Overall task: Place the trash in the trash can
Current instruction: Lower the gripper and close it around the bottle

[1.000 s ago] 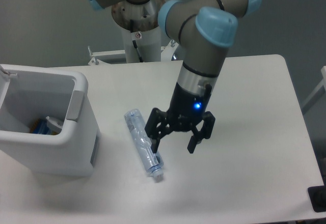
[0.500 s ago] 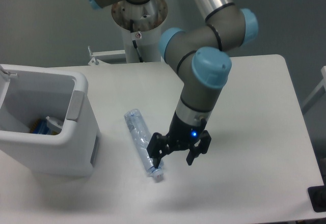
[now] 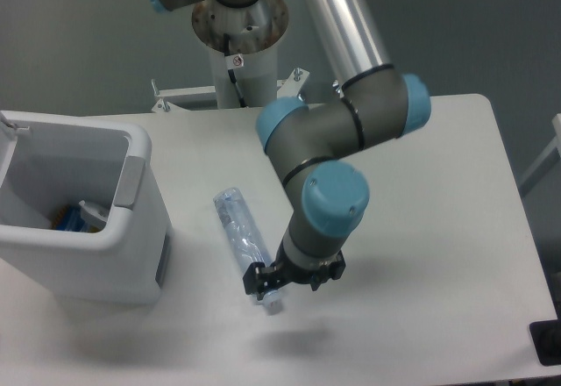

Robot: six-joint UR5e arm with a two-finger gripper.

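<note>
The long crushed clear plastic bottle [image 3: 242,240] lies flat on the white table [image 3: 438,228], centre-left of frame. The black two-finger gripper [image 3: 289,279] is still coming down, well above its white-capped lower end, jaws apart, nothing clamped. The white boxy trash can [image 3: 79,228] waits at left, already holding some items; lift and drop remain.

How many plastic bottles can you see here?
1 for certain: a crushed clear bottle lying on the table beside the white bin, its cap end under the gripper. There is some rubbish inside the bin, too unclear to identify, so more may be hidden.
</note>
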